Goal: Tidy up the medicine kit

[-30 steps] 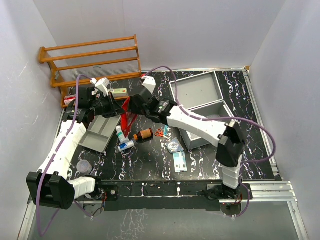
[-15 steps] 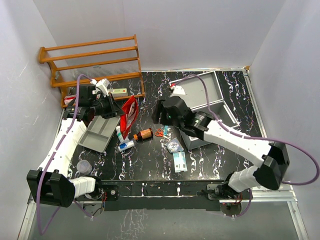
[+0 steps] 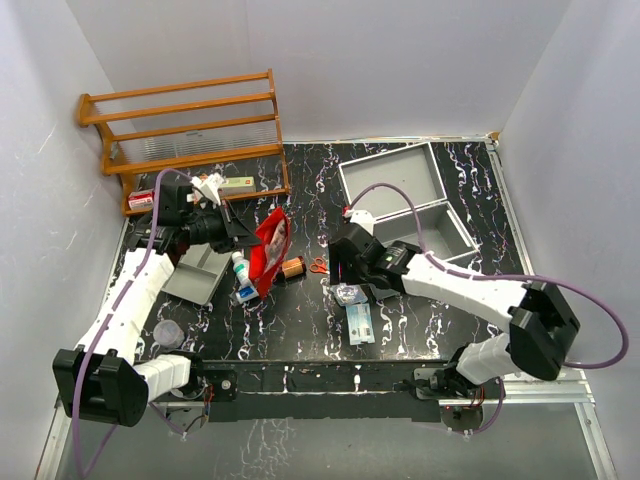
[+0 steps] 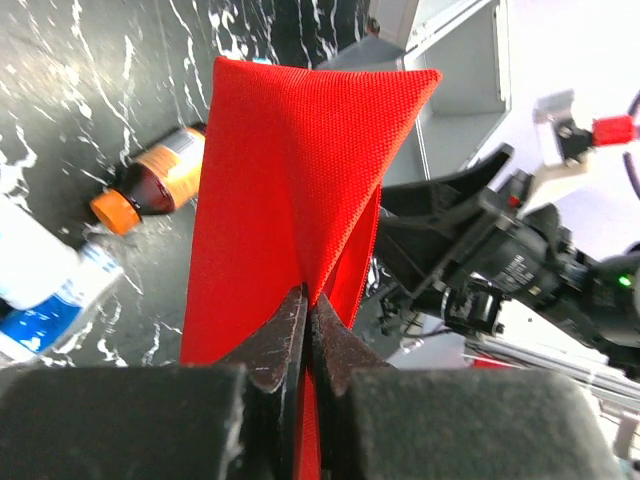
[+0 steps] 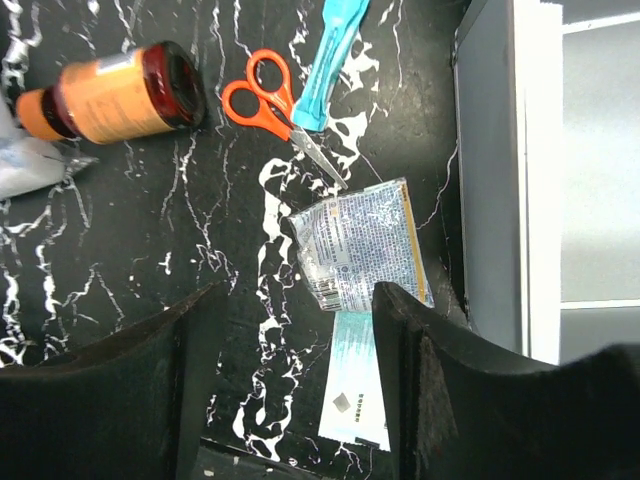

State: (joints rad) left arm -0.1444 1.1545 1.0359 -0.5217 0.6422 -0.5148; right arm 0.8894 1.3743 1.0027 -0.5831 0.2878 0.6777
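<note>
Left pincer (image 4: 308, 310) clenched tight on edge of red pouch (image 4: 290, 180), pouch held upright. Right pincer (image 5: 300, 295) released, jaws wide, nothing in them, hanging over shiny packet (image 5: 360, 250) on tabletop (image 3: 300, 320). Orange scissors (image 5: 265, 100) at 11 o'clock from packet. Brown bottle (image 5: 115, 95) at 9 o'clock from scissors. Medicine kit (image 3: 395, 180) sits open at 1 o'clock on tabletop in top view. Grey tray (image 3: 195, 272) at 9 o'clock, under left arm.
</note>
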